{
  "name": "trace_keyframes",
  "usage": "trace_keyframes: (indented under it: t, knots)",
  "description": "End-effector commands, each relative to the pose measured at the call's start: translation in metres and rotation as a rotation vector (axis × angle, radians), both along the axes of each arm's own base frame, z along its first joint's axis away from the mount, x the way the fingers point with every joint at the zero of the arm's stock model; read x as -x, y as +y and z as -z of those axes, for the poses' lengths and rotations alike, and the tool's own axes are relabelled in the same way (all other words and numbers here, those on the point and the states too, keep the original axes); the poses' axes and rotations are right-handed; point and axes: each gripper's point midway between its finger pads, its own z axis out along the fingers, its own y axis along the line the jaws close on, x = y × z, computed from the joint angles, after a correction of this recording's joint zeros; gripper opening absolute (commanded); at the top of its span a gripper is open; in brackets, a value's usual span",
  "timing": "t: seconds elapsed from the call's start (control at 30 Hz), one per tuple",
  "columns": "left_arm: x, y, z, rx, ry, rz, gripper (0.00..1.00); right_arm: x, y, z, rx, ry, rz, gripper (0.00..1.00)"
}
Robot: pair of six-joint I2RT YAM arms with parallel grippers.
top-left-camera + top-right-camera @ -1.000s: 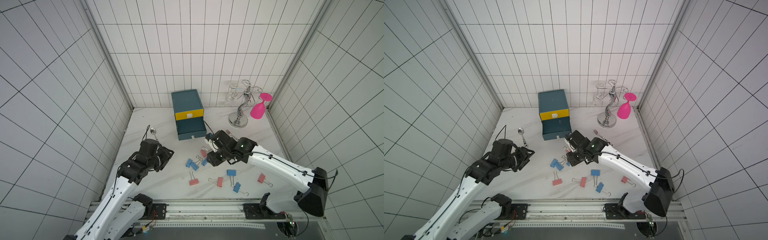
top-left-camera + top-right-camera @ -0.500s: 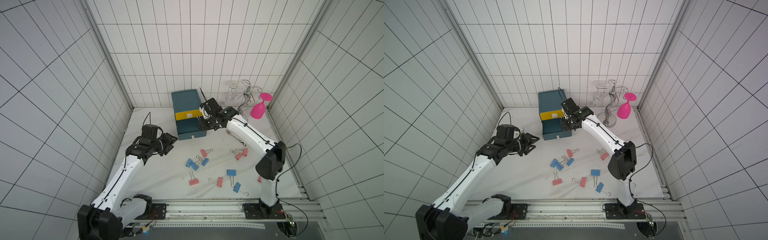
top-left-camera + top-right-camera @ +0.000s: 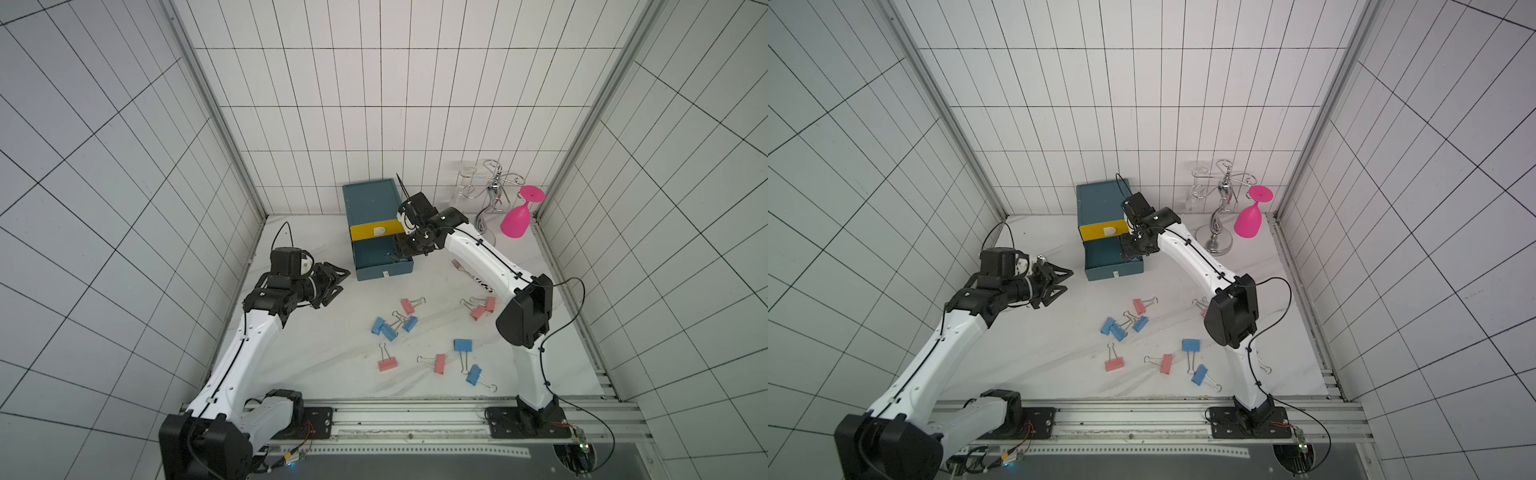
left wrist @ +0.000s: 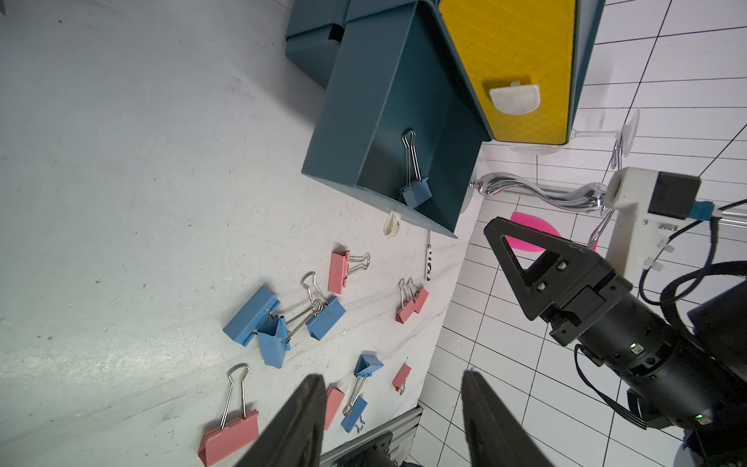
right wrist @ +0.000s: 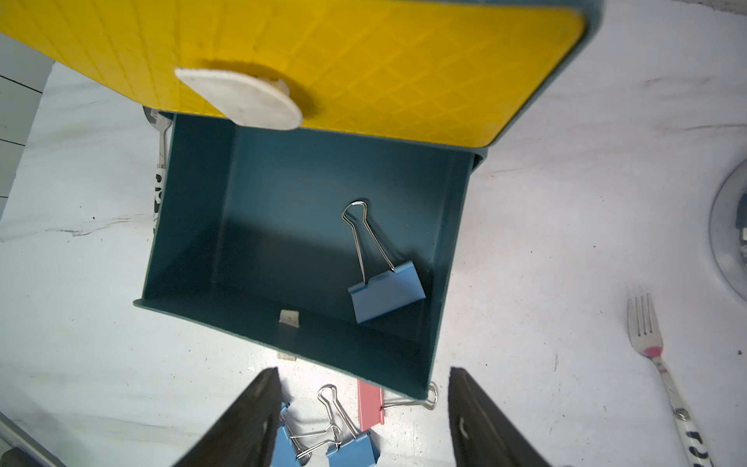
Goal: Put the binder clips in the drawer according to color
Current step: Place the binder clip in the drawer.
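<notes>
One blue clip [image 5: 387, 293] lies in drawer [image 5: 194, 226], wire handles pointing inward toward cabinet [image 3: 372, 201]; right gripper [image 5: 363, 376] spread, empty.

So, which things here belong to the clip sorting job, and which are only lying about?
For the job:
blue metal binder clip lying in the open teal plastic drawer
loose blue binder clips and salmon-pink binder clips on the white table
closed yellow-fronted drawer, probably

Only lying about:
pink plastic goblet
chrome wire glass rack
metal fork with patterned handle
</notes>
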Motion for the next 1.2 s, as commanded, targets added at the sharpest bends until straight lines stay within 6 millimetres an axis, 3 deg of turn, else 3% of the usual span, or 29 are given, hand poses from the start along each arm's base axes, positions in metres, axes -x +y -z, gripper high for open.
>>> trace_keyframes:
  t: [0.0, 0.07, 0.17, 0.33, 0.47, 0.63, 0.83, 1.17]
  knots:
    - [-0.005, 0.005, 0.004, -0.020, -0.017, -0.025, 0.57, 0.013, -0.017, -0.028, -0.021, -0.016, 0.001, 0.67]
    - [-0.005, 0.006, 0.010, -0.026, -0.005, -0.036, 0.57, 0.027, -0.030, -0.034, -0.023, -0.022, 0.005, 0.67]
    - [-0.001, 0.006, 0.023, -0.051, 0.014, -0.041, 0.57, 0.053, -0.053, -0.028, -0.014, -0.002, 0.003, 0.67]
    - [0.008, 0.001, 0.045, -0.076, 0.044, -0.036, 0.57, 0.105, -0.086, 0.017, 0.020, 0.115, -0.008, 0.67]
    - [0.015, -0.007, 0.057, -0.085, 0.068, -0.018, 0.57, 0.139, -0.088, 0.055, -0.023, 0.204, -0.037, 0.69]
    - [0.025, -0.009, 0.048, -0.089, 0.054, -0.011, 0.57, 0.168, -0.073, 0.099, 0.017, 0.258, -0.123, 0.70]
    - [0.038, -0.002, 0.053, -0.109, 0.073, -0.013, 0.57, 0.170, -0.061, 0.139, 0.125, 0.262, -0.192, 0.71]
    - [0.043, 0.010, 0.047, -0.120, 0.063, -0.036, 0.57, 0.143, -0.047, 0.157, 0.225, 0.199, -0.246, 0.70]
